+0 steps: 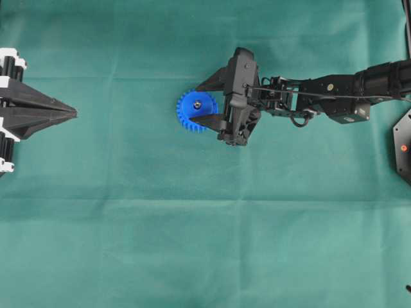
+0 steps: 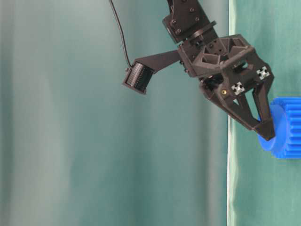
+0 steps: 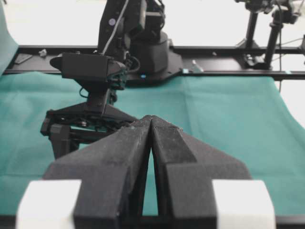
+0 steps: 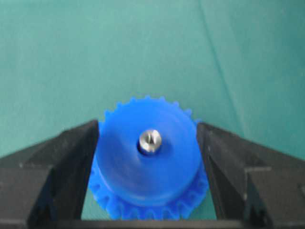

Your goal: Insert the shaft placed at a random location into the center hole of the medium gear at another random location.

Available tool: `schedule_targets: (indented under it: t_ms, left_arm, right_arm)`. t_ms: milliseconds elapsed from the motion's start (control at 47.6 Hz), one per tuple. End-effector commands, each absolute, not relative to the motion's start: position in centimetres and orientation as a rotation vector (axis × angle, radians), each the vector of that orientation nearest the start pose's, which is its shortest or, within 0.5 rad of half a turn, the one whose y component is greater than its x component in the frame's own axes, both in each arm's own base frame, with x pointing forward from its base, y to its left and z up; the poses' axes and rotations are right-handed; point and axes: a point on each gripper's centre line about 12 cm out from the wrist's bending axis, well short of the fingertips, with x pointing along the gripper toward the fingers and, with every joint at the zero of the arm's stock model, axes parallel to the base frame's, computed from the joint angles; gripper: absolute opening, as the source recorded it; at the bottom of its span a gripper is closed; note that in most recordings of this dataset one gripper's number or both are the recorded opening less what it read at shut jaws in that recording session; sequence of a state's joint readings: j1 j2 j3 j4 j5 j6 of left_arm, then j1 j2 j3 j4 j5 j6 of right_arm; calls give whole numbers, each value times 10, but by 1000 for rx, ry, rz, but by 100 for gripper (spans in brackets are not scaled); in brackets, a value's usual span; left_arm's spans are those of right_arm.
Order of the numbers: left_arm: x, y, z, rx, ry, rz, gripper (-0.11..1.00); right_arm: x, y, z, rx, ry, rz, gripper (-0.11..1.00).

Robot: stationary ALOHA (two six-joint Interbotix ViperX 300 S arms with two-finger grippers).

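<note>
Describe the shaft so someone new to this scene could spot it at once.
On the green cloth, find the blue gear between the open fingers of the right gripper. At the gear's middle, a small silvery pin, the shaft, stands in the hole. It is the only shiny metal thing there.

No words, brand names, numbers or signs can be read in any of the views. The only marks of that sort are small white cross-shaped patterns on the black plastic right gripper body [image 2: 249, 80], in the upper right of the table-level view; they carry no letters or digits.
</note>
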State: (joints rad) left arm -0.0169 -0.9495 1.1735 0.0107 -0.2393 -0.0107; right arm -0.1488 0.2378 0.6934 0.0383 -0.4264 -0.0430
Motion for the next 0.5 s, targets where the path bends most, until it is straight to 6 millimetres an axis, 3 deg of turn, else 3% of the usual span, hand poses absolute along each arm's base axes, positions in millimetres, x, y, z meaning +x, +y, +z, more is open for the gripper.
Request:
schedule_targets:
  t_ms: [0,273,483]
  left_arm:
    - [204,-4,292,1,-32,-23,0]
    - [204,-4,292,-1,-32,-23,0]
    - [204,-4,293,-1,-34,-23,0]
  right_arm:
    - [414,-63,129,20,439,-159,82]
    - [408,-62,168,15,372,-158,82]
    - [405,-61,177,14,358,-158,82]
